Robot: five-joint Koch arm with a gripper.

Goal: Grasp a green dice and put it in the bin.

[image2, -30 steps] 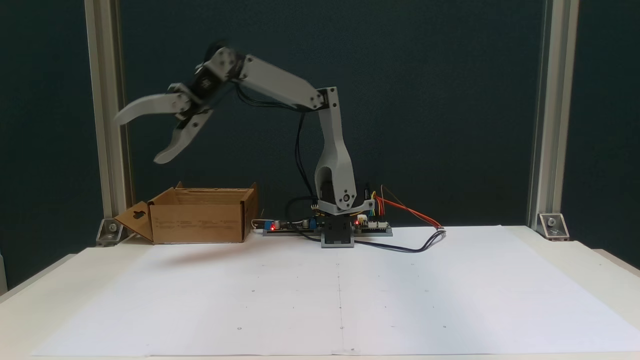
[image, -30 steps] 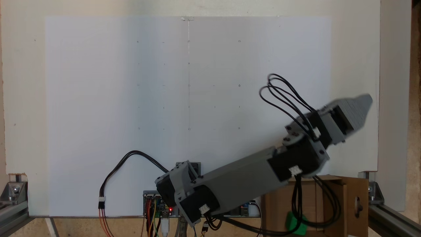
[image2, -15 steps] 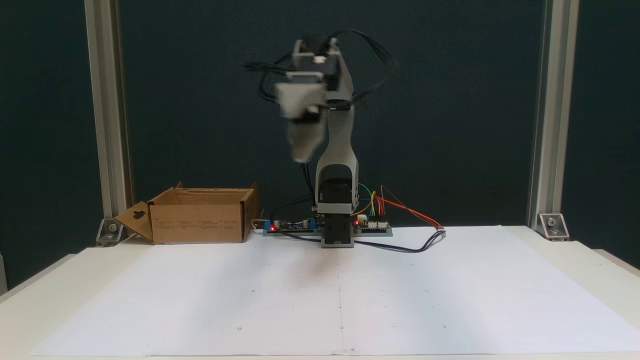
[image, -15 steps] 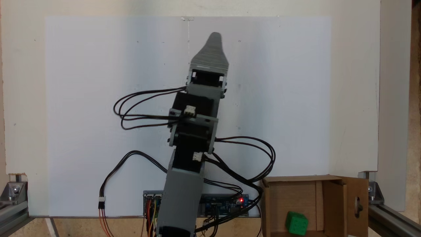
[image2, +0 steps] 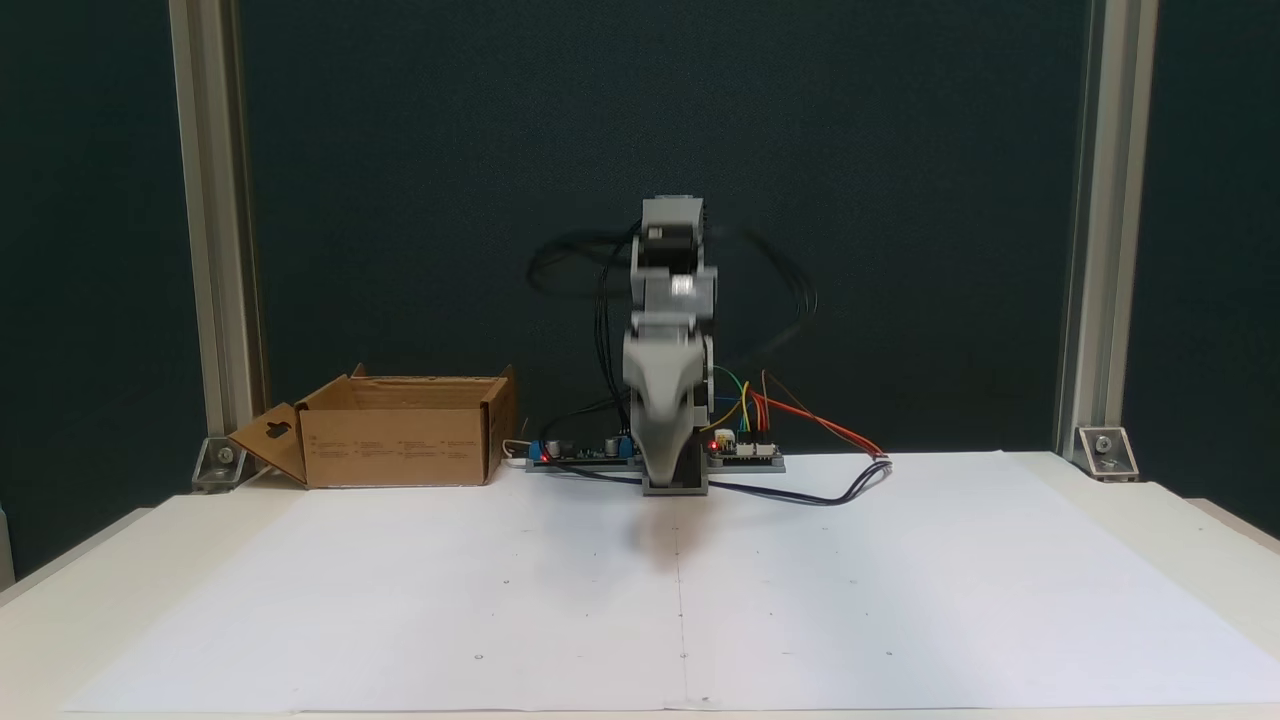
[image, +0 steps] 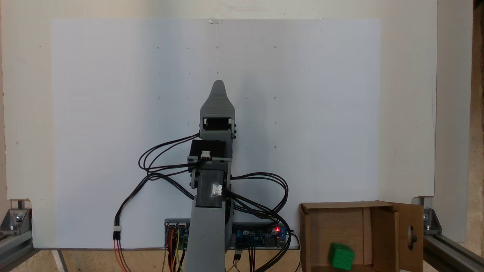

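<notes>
A fixed view from above puts the green dice [image: 341, 256] on the floor of the bin [image: 385, 226], low in the box at about 5 o'clock in the picture, resting free with nothing touching it. The cardboard bin, one flap bearing an oval cutout, stands at 9 o'clock from the arm's base in a fixed view from the front [image2: 400, 432]. The gripper [image: 218, 85] points toward 12 o'clock over the white paper sheet [image: 113, 113], well apart from the bin. Its jaws lie one behind the other in both fixed views, so you cannot tell how far apart they stand; nothing shows in them. Judged from this, the drop is done and the step in hand is the return to rest. Fold the arm slowly, and keep the black cables [image: 261, 189] clear of the controller boards [image: 261, 236].
</notes>
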